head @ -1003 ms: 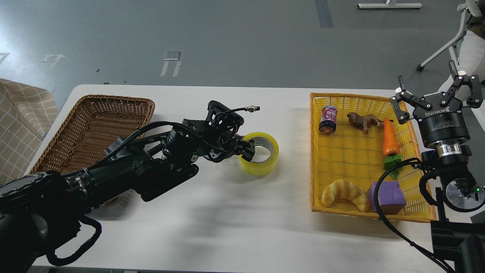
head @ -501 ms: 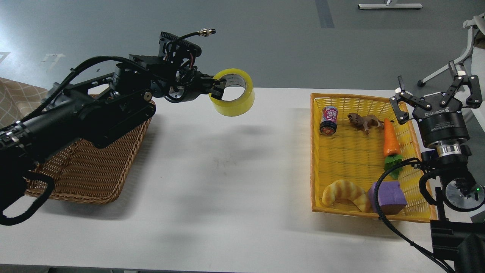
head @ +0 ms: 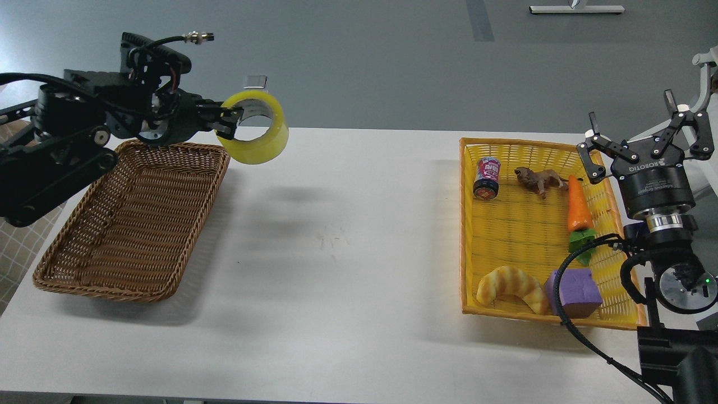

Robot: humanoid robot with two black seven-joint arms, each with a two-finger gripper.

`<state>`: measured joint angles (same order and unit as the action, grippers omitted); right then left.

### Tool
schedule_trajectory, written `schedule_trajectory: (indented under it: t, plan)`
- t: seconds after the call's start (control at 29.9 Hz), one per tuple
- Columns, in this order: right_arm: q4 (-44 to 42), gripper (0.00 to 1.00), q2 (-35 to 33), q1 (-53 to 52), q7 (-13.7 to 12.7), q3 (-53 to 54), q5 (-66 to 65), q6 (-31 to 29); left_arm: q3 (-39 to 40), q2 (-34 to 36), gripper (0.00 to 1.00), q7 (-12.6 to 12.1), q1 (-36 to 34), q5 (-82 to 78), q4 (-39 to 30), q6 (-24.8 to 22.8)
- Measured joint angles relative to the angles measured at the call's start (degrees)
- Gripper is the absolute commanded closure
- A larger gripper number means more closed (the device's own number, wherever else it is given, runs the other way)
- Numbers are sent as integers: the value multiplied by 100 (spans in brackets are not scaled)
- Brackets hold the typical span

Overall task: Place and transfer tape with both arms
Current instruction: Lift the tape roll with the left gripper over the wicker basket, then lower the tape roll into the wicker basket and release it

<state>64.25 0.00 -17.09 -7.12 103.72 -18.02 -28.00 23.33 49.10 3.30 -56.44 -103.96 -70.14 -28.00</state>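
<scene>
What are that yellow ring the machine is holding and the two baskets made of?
The ring looks like glossy, translucent yellow plastic tape wound on a pale, probably cardboard core. The brown basket appears to be matte woven wicker or rattan, going by its ribbed strands. The yellow basket has a similar weave, but its bright, even colour suggests plastic.

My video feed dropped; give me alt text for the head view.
The left gripper holds the yellow tape in the air beside the brown basket. The right gripper hangs open beside the yellow basket of toys.
</scene>
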Motion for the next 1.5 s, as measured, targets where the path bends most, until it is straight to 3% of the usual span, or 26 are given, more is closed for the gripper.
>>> schedule_trajectory:
  t: [0.33,0.5,1.5]
  plan:
    - [0,0,0,-6,0,-70,0,0,-19,657,100,114,740,24,159,27]
    - [-43,0,0,-27,0,-89,0,0,-19,850,100,175,1089,32,312,377]
    - [-53,0,0,-13,0,-98,0,0,-17,759,100,320,1843,386,1283,702]
